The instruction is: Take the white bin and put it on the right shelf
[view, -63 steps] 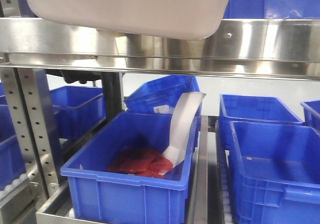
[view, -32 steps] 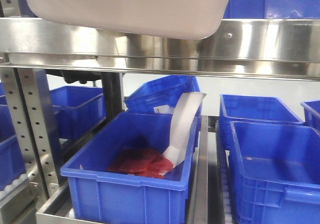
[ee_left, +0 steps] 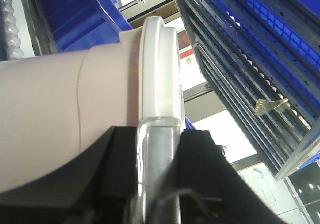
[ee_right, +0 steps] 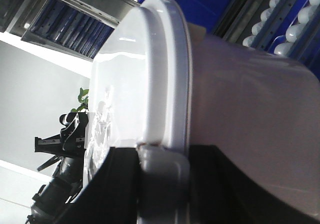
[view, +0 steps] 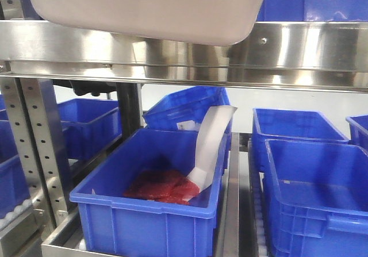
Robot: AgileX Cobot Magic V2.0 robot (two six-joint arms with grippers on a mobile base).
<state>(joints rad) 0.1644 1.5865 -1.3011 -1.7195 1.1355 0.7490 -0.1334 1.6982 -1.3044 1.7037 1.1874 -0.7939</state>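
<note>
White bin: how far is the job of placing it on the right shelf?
Done: the left gripper and the right gripper clamp the white bin by its rim, lifted. In hand: it hangs before the front rail of the right shelf. Left: set it down there, release.

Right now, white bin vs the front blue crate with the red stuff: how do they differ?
Colour: the white bin is pinkish off-white, the blue crate solid blue.
Height: the bin hangs up at the steel shelf rail, the crate sits on a lower tier.
Top: the bin shows no lid; the crate is open, with red items inside.
Both are rectangular plastic containers.
</note>
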